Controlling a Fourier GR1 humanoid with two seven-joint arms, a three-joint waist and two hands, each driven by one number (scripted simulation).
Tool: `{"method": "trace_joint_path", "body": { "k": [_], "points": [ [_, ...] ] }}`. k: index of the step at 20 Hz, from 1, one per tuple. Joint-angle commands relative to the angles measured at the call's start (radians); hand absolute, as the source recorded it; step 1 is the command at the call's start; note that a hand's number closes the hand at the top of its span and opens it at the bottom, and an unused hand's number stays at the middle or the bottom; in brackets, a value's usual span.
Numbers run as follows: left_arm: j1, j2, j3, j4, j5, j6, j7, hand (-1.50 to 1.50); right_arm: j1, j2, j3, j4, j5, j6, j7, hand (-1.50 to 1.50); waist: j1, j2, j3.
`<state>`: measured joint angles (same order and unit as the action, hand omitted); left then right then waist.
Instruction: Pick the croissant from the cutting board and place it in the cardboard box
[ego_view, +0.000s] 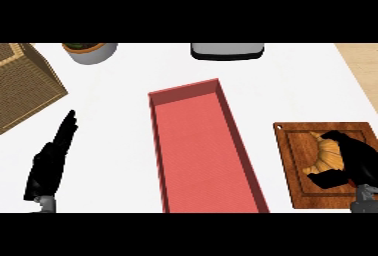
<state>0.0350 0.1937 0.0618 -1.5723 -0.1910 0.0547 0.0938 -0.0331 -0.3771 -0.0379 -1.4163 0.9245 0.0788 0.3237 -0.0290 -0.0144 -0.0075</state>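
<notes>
The right hand (353, 162) is down on the wooden cutting board (295, 150) with its black fingers (341, 137) and thumb curled around the croissant (328, 155), clasping it. One fingertip wraps over the pastry's upper end, and the thumb tucks under its lower end, so the golden crescent shows in the gap between them. From here I can't quite tell whether the croissant is resting on the board or lifted a touch off it.

Just beyond those fingers, toward the middle of the counter (111, 125), lies the long red box (199, 150), open at the top, well clear of the croissant.

The left hand (48, 167) rests at the far side, fingers straight and relaxed, pointing up and holding nothing. Past its fingertips sits a woven basket (22, 85); further along the back edge are a grey plant pot (92, 51) and a grey appliance (227, 51).
</notes>
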Motion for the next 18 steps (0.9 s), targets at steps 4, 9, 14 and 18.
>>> {"method": "trace_joint_path", "body": {
  "k": [4, 9, 14, 18],
  "points": [
    [0.075, 0.001, 0.017, -0.009, -0.003, 0.012, -0.036, 0.00, 0.408, 0.115, 0.193, -0.442, 0.214, -0.108, 0.187, 1.50, -0.036, -0.006, 0.002],
    [0.002, 0.006, 0.032, 0.000, 0.024, -0.007, 0.013, 0.00, 0.625, 0.122, 0.287, -0.816, 0.349, -0.079, 0.311, 1.50, -0.017, 0.004, 0.004],
    [0.001, -0.019, -0.001, -0.002, -0.006, 0.011, -0.003, 0.00, 0.645, 0.179, 0.409, -1.024, 0.285, -0.175, 0.221, 1.50, -0.006, 0.004, 0.006],
    [-0.015, 0.004, 0.027, 0.046, 0.003, -0.003, -0.022, 0.00, 0.628, 0.180, 0.529, -1.143, 0.300, -0.170, 0.189, 1.50, 0.004, 0.007, 0.006]
  ]
}}
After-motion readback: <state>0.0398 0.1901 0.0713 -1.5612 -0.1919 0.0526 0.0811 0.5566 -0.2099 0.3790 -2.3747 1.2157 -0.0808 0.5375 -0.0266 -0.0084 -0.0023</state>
